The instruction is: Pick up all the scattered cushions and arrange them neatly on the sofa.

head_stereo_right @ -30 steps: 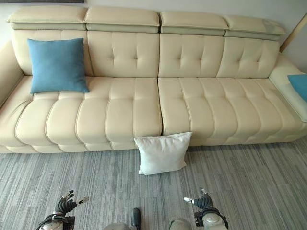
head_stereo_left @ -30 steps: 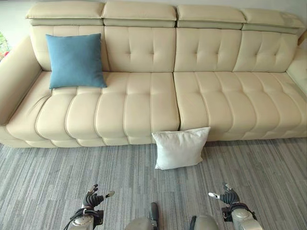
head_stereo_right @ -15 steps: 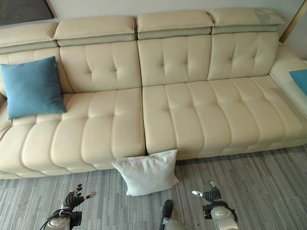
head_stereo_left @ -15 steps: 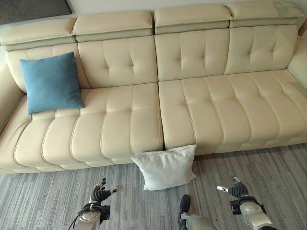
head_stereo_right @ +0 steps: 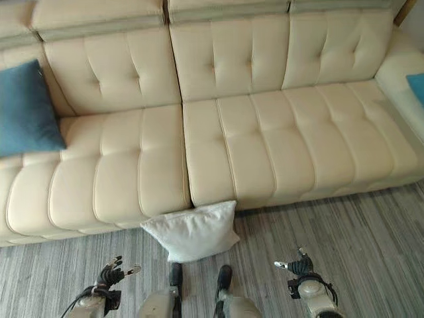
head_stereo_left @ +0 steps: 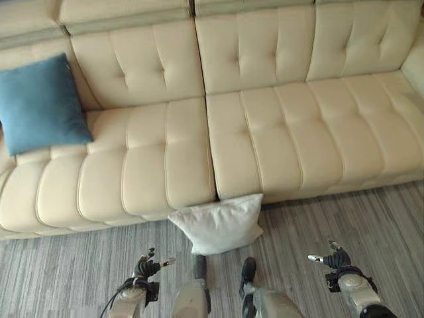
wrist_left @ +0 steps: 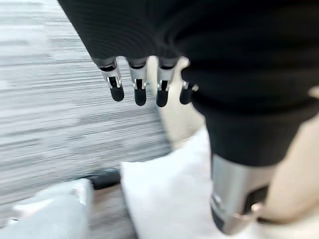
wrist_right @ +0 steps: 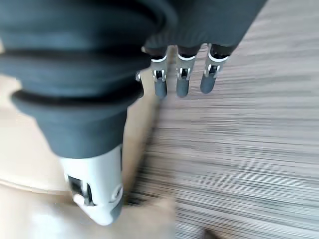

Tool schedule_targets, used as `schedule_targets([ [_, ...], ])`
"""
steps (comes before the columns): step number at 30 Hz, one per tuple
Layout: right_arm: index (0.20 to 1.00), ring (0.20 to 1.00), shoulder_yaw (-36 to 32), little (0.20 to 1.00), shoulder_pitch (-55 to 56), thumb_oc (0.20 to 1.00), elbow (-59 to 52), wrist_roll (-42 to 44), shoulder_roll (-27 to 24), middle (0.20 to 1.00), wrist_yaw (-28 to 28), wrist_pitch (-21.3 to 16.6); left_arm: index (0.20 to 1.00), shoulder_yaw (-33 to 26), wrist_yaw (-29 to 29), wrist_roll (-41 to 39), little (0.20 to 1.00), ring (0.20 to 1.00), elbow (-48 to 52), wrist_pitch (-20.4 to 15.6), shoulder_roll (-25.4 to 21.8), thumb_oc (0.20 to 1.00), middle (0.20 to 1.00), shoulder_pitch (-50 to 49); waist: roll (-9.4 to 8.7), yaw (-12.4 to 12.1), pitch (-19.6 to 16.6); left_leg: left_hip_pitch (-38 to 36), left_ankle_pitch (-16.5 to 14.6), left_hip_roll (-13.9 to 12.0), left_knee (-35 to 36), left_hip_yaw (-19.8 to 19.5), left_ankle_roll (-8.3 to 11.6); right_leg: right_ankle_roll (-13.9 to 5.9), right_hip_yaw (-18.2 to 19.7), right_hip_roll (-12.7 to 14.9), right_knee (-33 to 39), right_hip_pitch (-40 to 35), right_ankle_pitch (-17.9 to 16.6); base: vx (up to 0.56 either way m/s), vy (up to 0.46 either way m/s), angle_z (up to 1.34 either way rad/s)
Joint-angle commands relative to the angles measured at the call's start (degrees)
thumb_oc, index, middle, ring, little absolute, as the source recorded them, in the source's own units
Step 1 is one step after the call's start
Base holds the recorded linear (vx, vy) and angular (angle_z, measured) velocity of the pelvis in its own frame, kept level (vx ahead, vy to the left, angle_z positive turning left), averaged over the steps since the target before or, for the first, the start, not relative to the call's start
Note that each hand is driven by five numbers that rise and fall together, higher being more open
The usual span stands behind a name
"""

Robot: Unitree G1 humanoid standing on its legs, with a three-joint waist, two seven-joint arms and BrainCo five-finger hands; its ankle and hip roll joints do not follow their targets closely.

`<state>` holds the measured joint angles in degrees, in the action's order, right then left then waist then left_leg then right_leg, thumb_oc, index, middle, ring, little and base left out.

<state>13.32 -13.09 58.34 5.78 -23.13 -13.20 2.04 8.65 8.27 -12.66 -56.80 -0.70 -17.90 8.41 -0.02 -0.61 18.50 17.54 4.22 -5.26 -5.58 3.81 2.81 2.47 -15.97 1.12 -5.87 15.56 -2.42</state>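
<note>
A white cushion lies on the grey carpet, leaning against the front of the cream sofa at its middle seam. A blue cushion stands upright against the sofa's back on the left seat. Another blue cushion peeks in on the sofa's right arm. My left hand hovers low over the carpet to the left of the white cushion, fingers relaxed and holding nothing. My right hand hovers to the cushion's right, also open and apart from it. The left wrist view shows the white cushion past my fingers.
Grey striped carpet spreads in front of the sofa. The sofa's seats between the blue cushions are bare cream leather. The right wrist view shows carpet past the fingers.
The camera has moved closer and tilted down, so the sofa and white cushion sit larger and lower. Both hands remain low, open and apart from the cushion.
</note>
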Motion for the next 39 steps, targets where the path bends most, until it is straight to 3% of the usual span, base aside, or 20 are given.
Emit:
schedule_targets([
  [1,1.0,1.0,0.67,1.0,-2.42,1.0,0.06,3.48,0.63,1.0,-1.99,-0.33,1.0,0.26,3.7,-3.0,1.0,1.0,-2.35,-1.36,-2.59,1.0,1.0,0.29,-2.0,-1.93,1.1,1.37,-8.17,0.7,-6.29,-0.33,0.5,-6.68,3.18,6.71,-8.25,3.36,7.44,-0.04,0.039,0.2],
  [2,1.0,1.0,0.36,1.0,-6.94,1.0,2.79,6.62,0.67,1.0,-3.36,-0.9,1.0,0.2,5.05,-4.57,1.0,1.0,-6.12,-1.55,-3.65,1.0,1.0,4.45,-2.41,-2.17,2.57,6.83,-8.59,0.92,-9.32,-0.45,0.51,-6.81,2.92,7.23,-10.27,8.17,7.37,-0.1,0.05,0.22],
  [5,1.0,1.0,0.25,1.0,-11.81,1.0,5.04,9.19,-0.41,1.0,-4.91,-1.56,1.0,0.15,6.12,-6.15,1.0,1.0,-8.96,-2.12,-5.37,1.0,1.0,8.73,-2.91,-2.03,3.46,12.6,-8.78,0.85,-11.78,-0.99,0.62,-6.94,2.74,7.8,-11.95,13.41,7.3,-0.08,0.026,0.19],
  [6,1.0,1.0,-0.28,1.0,-17.68,1.0,6.18,12.56,-2.17,1.0,-6.85,-2.42,1.0,0.46,7.15,-8.12,1.0,1.0,-10.34,-2.67,-7.54,1.0,1.0,13.36,-3.35,-1.8,4.91,18.52,-9.02,0.68,-14.32,-1.43,0.78,-7.11,2.51,8.33,-13.92,18.89,7.21,-0.14,0.044,0.21],
  [10,1.0,1.0,-0.47,1.0,-29.6,1.0,7.8,17.78,-6.04,1.0,-10.24,-4.16,1.0,1.15,8.94,-10.6,1.0,1.0,-11.82,-3.43,-12.32,1.0,1.0,22.86,-4.09,-1.16,6.51,30.97,-9.71,0.31,-19.41,-2.54,0.9,-7.51,2.2,9.17,-17.67,30.08,6.85,-0.09,0.041,0.1],
  [12,1.0,1.0,-0.14,1.0,-32.15,1.0,8.24,18.88,-6.24,1.0,-10.74,-4.45,1.0,1.33,9.22,-11.3,1.0,1.0,-12.16,-3.57,-13.19,1.0,1.0,25.21,-4.22,-1.0,6.75,33.8,-9.9,0.21,-20.51,-2.96,0.88,-7.61,2.15,9.35,-18.66,32.72,6.85,-0.02,0.024,0.07],
  [14,1.0,1.0,0.26,1.0,-38.59,1.0,8.64,22.19,-6.58,1.0,-12.99,-5.4,1.0,2.3,10.57,-14.06,1.0,1.0,-11.72,-4.43,-14.7,1.0,1.0,32.14,-4.28,-0.56,7.6,41.4,-10.46,0.29,-23.0,-4.0,0.74,-7.97,1.85,9.96,-21.08,39.84,7.04,0.0,0.025,0.07],
  [20,1.0,1.0,4.4,1.0,-45.62,1.0,3.88,22.68,-4.49,1.0,-14.92,-6.92,1.0,7.07,12.74,-16.26,1.0,1.0,-7.14,-6.2,-12.85,1.0,1.0,42.03,-4.48,0.02,8.01,51.6,-10.39,1.17,-25.8,-5.26,0.65,-8.49,1.02,10.17,-23.89,49.31,7.4,0.03,-0.003,0.07],
  [23,1.0,1.0,7.68,1.0,-50.43,1.0,-2.3,26.49,0.07,1.0,-14.71,-10.6,1.0,14.17,14.15,-15.54,1.0,1.0,0.79,-8.06,-10.09,1.0,1.0,53.65,-4.41,0.48,8.42,56.77,-10.06,1.8,-27.02,-6.5,1.01,-8.77,0.7,10.33,-25.54,54.38,7.7,0.03,-0.059,0.09],
  [25,1.0,1.0,8.1,1.0,-50.83,1.0,-4.56,27.94,1.41,1.0,-14.08,-12.03,1.0,15.91,14.26,-14.27,1.0,1.0,4.16,-8.37,-9.38,1.0,1.0,55.49,-4.22,0.48,8.41,57.78,-9.96,2.02,-27.08,-6.58,1.0,-8.79,0.55,10.45,-25.71,55.47,7.77,0.03,-0.013,0.12],
  [27,1.0,1.0,7.82,1.0,-49.79,1.0,-12.02,31.97,5.07,1.0,-10.55,-16.75,1.0,18.93,14.8,-11.18,1.0,1.0,15.06,-10.46,-7.56,1.0,1.0,57.31,-3.66,0.69,7.66,59.73,-9.73,2.63,-27.11,-7.13,1.08,-8.9,0.67,10.15,-26.08,57.94,7.79,0.03,0.004,0.1],
  [28,0.667,0.667,7.53,0.667,-49.54,0.667,-14.57,33.15,6.21,0.667,-9.22,-18.77,1.0,19.59,14.83,-10.03,1.0,1.0,18.01,-11.0,-6.58,1.0,1.0,57.29,-3.49,0.77,7.21,60.35,-9.67,2.77,-27.11,-7.14,1.16,-8.9,0.95,10.05,-25.96,58.58,7.84,0.02,0.009,0.05],
  [29,0.561,0.561,7.5,0.561,-49.35,0.561,-14.67,33.17,6.19,0.561,-9.18,-18.81,1.0,19.6,14.92,-9.92,1.0,1.0,18.24,-10.89,-6.56,1.0,1.0,57.09,-3.51,0.76,7.01,60.5,-9.66,2.77,-27.14,-7.14,1.16,-8.89,0.95,10.06,-26.0,58.73,7.85,0.02,0.011,0.04],
  [30,0.235,0.235,6.83,0.235,-49.19,0.235,-17.88,36.15,8.52,0.235,-7.05,-22.34,1.0,19.52,15.22,-9.32,1.0,1.0,21.73,-12.31,-4.62,1.0,1.0,57.17,-3.17,0.95,6.06,61.05,-9.61,2.97,-26.91,-7.13,1.2,-8.85,1.38,9.77,-25.97,59.49,7.72,0.02,0.037,0.02],
  [31,0.2,0.2,6.52,0.2,-49.07,0.2,-19.54,37.33,9.35,0.2,-6.29,-23.68,0.545,19.04,15.62,-9.41,0.545,0.545,23.75,-13.25,-3.81,0.545,0.545,56.98,-3.03,1.05,5.28,61.28,-9.65,2.93,-26.72,-7.14,1.21,-8.8,1.35,9.83,-25.81,59.92,7.66,0.02,0.025,0.04],
  [32,0.2,0.2,6.31,0.2,-49.01,0.2,-21.55,37.8,10.04,0.2,-5.1,-24.85,0.278,18.72,15.39,-9.67,0.278,0.278,25.94,-13.94,-2.48,0.278,0.278,56.57,-2.99,1.21,4.76,61.42,-9.63,3.0,-26.56,-7.16,1.27,-8.73,1.62,9.64,-25.53,60.15,7.5,0.01,0.016,0.04],
  [33,0.2,0.2,6.25,0.2,-48.46,0.2,-22.68,37.81,10.62,0.2,-4.71,-25.55,0.2,18.34,15.32,-9.81,0.2,0.2,27.07,-14.51,-1.47,0.2,0.2,55.81,-2.95,1.29,4.19,61.47,-9.64,2.98,-26.37,-7.14,1.24,-8.67,1.63,9.51,-25.36,60.31,7.44,0.0,0.0,0.0],
  [39,0.2,0.2,5.46,0.2,-45.79,0.2,-28.16,38.11,13.18,0.2,-2.89,-27.77,0.2,16.72,13.69,-13.9,0.2,0.2,30.93,-16.13,4.89,0.2,0.2,51.62,-2.66,1.8,0.86,59.78,-8.89,3.17,-23.34,-7.04,1.42,-8.31,2.32,8.64,-22.41,58.89,6.42,0.0,0.003,0.01],
])
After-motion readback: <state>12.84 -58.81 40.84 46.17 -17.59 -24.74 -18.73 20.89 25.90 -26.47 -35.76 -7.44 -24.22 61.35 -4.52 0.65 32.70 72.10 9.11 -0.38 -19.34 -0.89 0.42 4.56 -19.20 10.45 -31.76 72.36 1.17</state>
